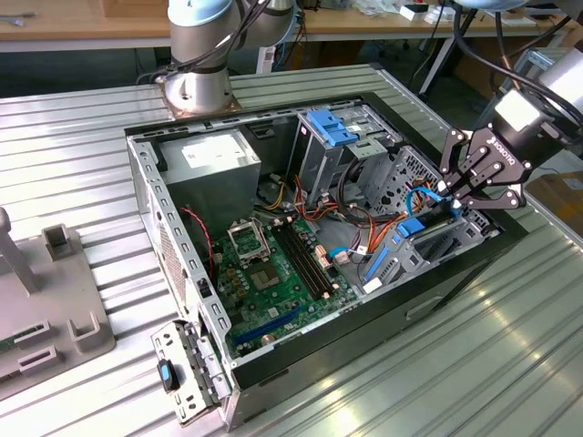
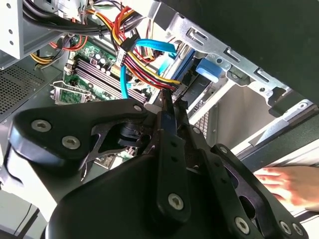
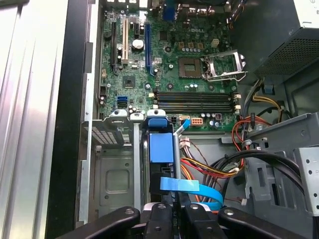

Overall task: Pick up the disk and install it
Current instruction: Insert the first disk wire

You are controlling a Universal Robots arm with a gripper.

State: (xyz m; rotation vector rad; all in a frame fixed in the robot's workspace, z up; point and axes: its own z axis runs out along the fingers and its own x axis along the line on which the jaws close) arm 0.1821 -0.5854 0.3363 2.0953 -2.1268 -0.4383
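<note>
Exterior view is showing a ribbed silver metal desk (image 1: 82, 137) carrying an open black-and-grey computer case (image 1: 155, 196), with a green motherboard (image 1: 273, 273) lying on its floor. At the case's corner toward the exterior view's right, the black multi-link gripper (image 1: 453, 193) is reaching down into the drive cage, where the disk (image 1: 407, 238), a silver-grey drive framed by blue plastic rails, is standing on edge. First wrist view is showing the gripper (image 3: 174, 211) with its fingers drawn close together just beside the disk's (image 3: 160, 149) blue rail; whether they are pinching it I cannot tell.
</note>
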